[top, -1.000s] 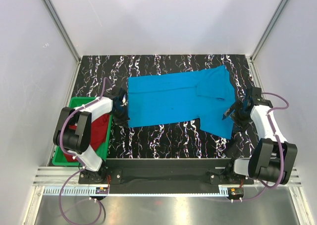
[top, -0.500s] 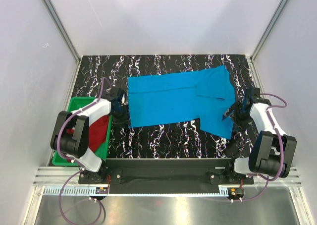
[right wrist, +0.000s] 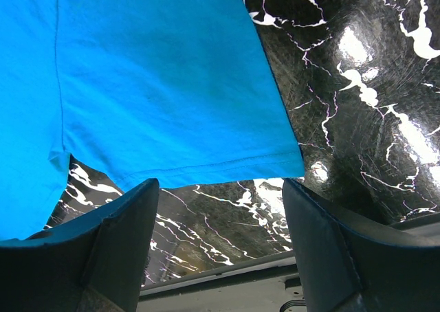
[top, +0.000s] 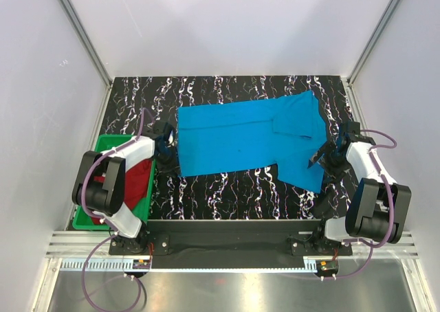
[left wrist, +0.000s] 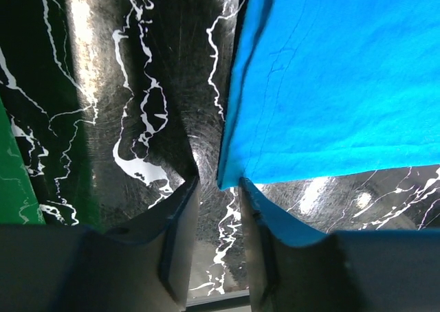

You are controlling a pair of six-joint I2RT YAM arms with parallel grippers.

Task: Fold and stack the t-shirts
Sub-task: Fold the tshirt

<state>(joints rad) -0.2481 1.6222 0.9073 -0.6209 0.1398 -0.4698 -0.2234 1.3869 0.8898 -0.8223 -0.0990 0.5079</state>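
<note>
The sky-blue t-shirt (top: 240,137) lies spread flat on the black marbled table. The dark red t-shirt (top: 139,178) lies crumpled in the green bin (top: 103,143) at the left. My left gripper (top: 170,162) is low at the blue shirt's near-left corner. In the left wrist view the jaws (left wrist: 218,185) stand a narrow gap apart, and the shirt's corner (left wrist: 232,174) sits just at the tips, not clamped. My right gripper (top: 318,162) is at the shirt's near-right edge. In the right wrist view it (right wrist: 218,188) is wide open, with the blue hem (right wrist: 206,164) just ahead of the fingertips.
The green bin's wall (left wrist: 10,168) is close on the left of my left gripper. White enclosure walls stand on three sides. The black base rail (top: 234,229) runs along the near edge. Bare marbled table (top: 227,188) lies in front of the shirt.
Both arms have shifted only slightly, settling their grippers at the blue shirt's near corners. The shirt itself has not moved.
</note>
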